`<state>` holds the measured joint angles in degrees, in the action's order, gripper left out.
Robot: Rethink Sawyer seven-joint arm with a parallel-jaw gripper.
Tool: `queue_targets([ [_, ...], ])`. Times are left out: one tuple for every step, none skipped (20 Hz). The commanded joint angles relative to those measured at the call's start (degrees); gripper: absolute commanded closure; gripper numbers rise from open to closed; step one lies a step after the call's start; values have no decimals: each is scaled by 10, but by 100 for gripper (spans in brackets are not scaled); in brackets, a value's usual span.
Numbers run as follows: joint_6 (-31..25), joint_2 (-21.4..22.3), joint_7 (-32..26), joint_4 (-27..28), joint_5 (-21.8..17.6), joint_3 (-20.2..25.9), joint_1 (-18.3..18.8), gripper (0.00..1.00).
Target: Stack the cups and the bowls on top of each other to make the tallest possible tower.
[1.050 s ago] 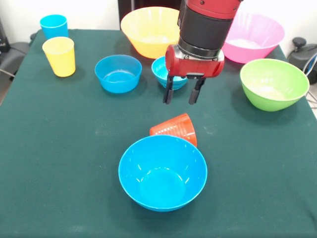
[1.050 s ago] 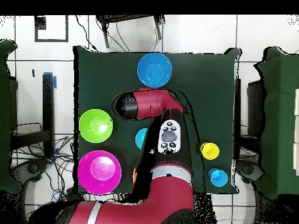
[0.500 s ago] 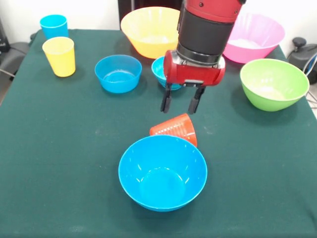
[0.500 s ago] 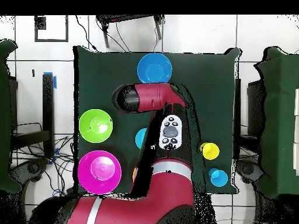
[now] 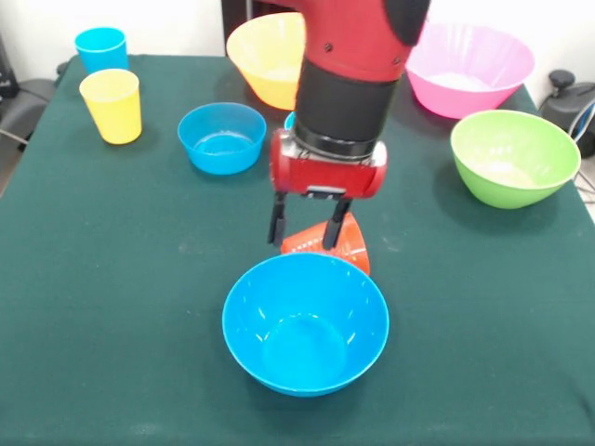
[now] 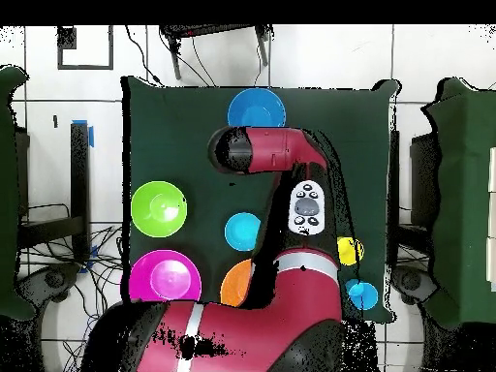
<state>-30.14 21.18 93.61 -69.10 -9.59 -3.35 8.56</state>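
My gripper [image 5: 305,228] is open and hangs low over the orange-red cup [image 5: 342,247], which lies on its side just behind the medium blue bowl [image 5: 305,323]. One finger is at the cup's narrow end and the other over its middle; whether they touch it is unclear. A small blue bowl [image 5: 221,137] sits left of the arm, and the yellow cup [image 5: 112,104] and sky-blue cup [image 5: 100,46] stand at the far left. Yellow-orange [image 5: 258,56], pink [image 5: 474,65] and green [image 5: 513,153] bowls sit at the back and right. Everything sits apart; no tower is in view.
The arm covers most of another small blue bowl [image 5: 289,120] behind it. From overhead the arm [image 6: 281,160] hides the cup and part of the medium blue bowl [image 6: 257,107]. The dark green cloth [image 5: 112,279] covers the table.
The gripper has come forward, from above the small bowls to just over the orange-red cup. It stays open, and no cup or bowl has moved.
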Motion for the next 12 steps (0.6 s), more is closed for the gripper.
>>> queue_targets([
  [-14,-37,26,-3,11,72,21,0],
  [-11,-38,24,-4,11,73,23,0],
  [-6,-42,24,-3,11,73,25,0],
  [-5,-43,24,-2,10,72,25,0],
  [-6,-46,25,2,11,71,25,0],
  [-9,-46,24,4,10,70,25,0],
  [-8,-47,26,4,9,68,25,0],
  [-10,-47,26,4,9,67,25,0],
  [-15,-43,25,5,8,65,22,0],
  [-16,-41,25,4,7,63,20,0],
  [-10,-36,24,-5,3,61,19,0],
  [-5,-31,24,-13,-1,59,17,0],
])
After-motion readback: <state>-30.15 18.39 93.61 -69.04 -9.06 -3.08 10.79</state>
